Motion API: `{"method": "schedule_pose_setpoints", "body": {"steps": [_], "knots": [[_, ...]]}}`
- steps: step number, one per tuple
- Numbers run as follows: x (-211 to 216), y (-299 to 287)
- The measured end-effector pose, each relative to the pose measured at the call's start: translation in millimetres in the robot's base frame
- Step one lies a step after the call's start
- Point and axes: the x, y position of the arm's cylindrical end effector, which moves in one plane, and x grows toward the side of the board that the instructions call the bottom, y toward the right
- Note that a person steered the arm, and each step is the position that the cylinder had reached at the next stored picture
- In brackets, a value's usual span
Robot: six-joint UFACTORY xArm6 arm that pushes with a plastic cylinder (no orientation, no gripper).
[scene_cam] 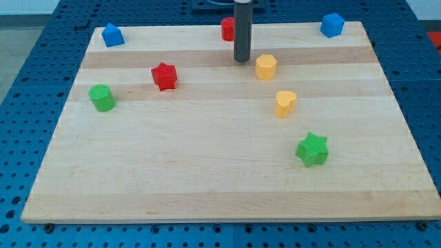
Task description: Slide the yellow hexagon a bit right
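Observation:
The yellow hexagon (266, 67) sits in the upper middle of the wooden board (207, 172). My tip (242, 60) is just to its left, a small gap away, at about the same height in the view. The dark rod rises from there to the view's top edge and partly hides a red block (227, 29) behind it.
A second yellow block (285, 103) lies below the hexagon. A green star (312, 149) is lower right. A red star (164, 76) and a green block (102, 98) are at the left. Blue blocks sit at the top left (112, 34) and top right (332, 25) corners.

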Motion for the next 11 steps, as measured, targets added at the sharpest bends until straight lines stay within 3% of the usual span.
{"method": "schedule_pose_setpoints", "body": {"steps": [2,5,7,9,11], "knots": [[18,60],[10,5],[58,9],[60,68],[44,26]]}}
